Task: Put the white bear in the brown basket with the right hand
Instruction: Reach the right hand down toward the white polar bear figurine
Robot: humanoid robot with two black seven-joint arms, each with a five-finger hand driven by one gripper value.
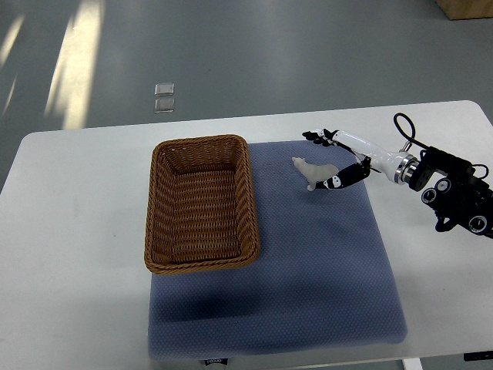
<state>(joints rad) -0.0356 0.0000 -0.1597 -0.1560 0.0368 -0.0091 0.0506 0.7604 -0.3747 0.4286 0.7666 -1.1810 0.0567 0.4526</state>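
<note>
A small white bear [311, 171] stands on the blue mat [323, 254], to the right of the brown wicker basket [201, 203]. The basket is empty and sits on the mat's left part. My right hand [330, 160] reaches in from the right and is just right of the bear. Its upper fingers [317, 137] are spread out above and behind the bear, apart from it. Its lower dark digit [337, 182] lies against the bear's right side. The hand does not close around the bear.
The mat lies on a white table [77, 231]. My right forearm and its black wrist unit [454, 196] lie over the table's right side. Two small clear squares [163, 98] lie on the grey floor beyond the table.
</note>
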